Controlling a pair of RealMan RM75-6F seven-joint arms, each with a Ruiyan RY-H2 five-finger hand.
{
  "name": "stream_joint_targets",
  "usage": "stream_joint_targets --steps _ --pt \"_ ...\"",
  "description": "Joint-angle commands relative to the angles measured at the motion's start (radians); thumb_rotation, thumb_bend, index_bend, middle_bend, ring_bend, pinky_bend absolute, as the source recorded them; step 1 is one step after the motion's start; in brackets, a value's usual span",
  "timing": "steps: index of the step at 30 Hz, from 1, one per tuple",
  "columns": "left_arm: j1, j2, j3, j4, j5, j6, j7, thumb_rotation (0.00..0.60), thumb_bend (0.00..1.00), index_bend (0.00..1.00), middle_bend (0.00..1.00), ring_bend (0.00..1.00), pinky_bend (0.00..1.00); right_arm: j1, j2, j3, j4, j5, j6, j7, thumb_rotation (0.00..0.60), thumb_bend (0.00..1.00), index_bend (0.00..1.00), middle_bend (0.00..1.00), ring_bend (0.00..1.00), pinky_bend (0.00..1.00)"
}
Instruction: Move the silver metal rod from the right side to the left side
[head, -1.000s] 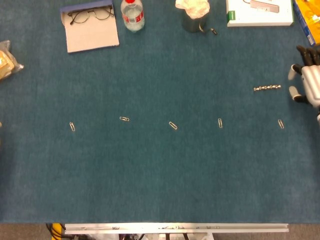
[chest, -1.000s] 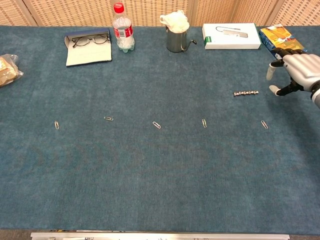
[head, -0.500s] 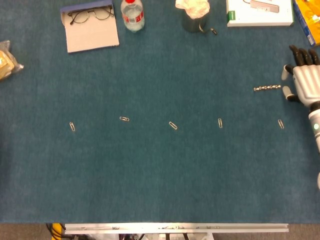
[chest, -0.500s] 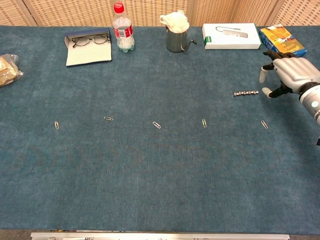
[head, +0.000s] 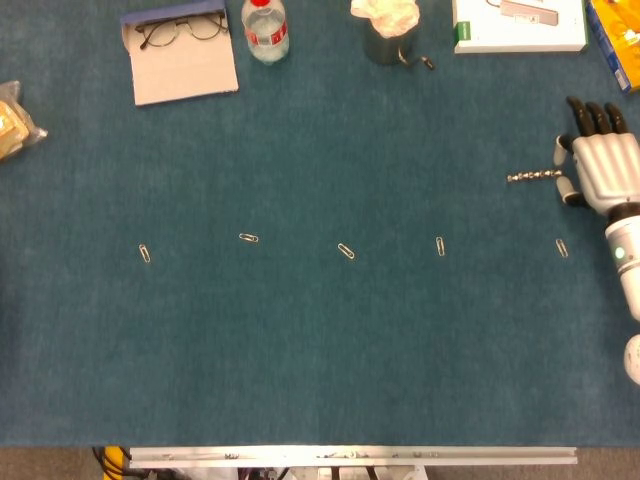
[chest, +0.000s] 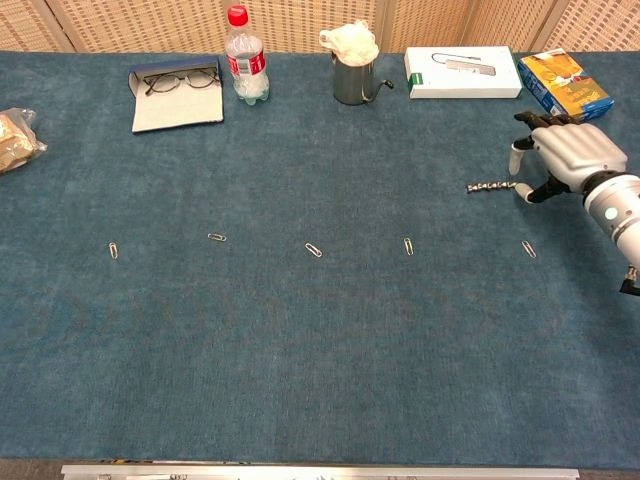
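The silver metal rod (head: 533, 176) lies flat on the blue table cover at the right side, also seen in the chest view (chest: 490, 186). My right hand (head: 598, 165) hovers just right of it, fingers spread and nothing held; the chest view (chest: 560, 155) shows the same. The rod's right end lies close between the thumb and a fingertip (head: 570, 189), and I cannot tell whether they touch it. My left hand shows in neither view.
A row of several paper clips (head: 346, 250) crosses the table's middle, one (head: 561, 247) just below the right hand. Along the far edge stand glasses on a case (head: 180, 50), a bottle (head: 265, 28), a metal cup (head: 388, 40), a white box (head: 518, 25) and a yellow packet (chest: 565, 83).
My right hand has moved left toward the rod, coming further into view until its fingers flank the rod's right end. The rod has not moved.
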Motion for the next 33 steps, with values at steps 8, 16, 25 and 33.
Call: stream_joint_targets --steps 8,16,25,33 --pt "0.003 -0.003 0.002 0.011 0.001 -0.003 -0.016 0.6 0.41 0.38 0.26 0.12 0.13 0.01 -0.015 0.001 0.017 0.009 -0.014 -0.012 0.6 0.32 0.49 0.01 0.0 0.0" --pt "0.004 -0.004 0.003 0.019 0.0 -0.006 -0.029 0.6 0.41 0.38 0.26 0.12 0.13 0.02 -0.028 0.004 0.033 0.019 -0.027 -0.021 0.6 0.32 0.49 0.01 0.0 0.0" --pt "0.006 -0.007 0.003 0.028 -0.001 -0.01 -0.038 0.6 0.41 0.38 0.26 0.12 0.13 0.028 -0.038 0.004 0.048 0.026 -0.042 -0.025 0.6 0.32 0.5 0.01 0.0 0.0" --pt "0.005 -0.007 0.003 0.031 -0.002 -0.014 -0.041 0.6 0.41 0.38 0.26 0.12 0.13 0.034 -0.044 0.003 0.057 0.025 -0.049 -0.024 0.6 0.32 0.51 0.01 0.0 0.0"
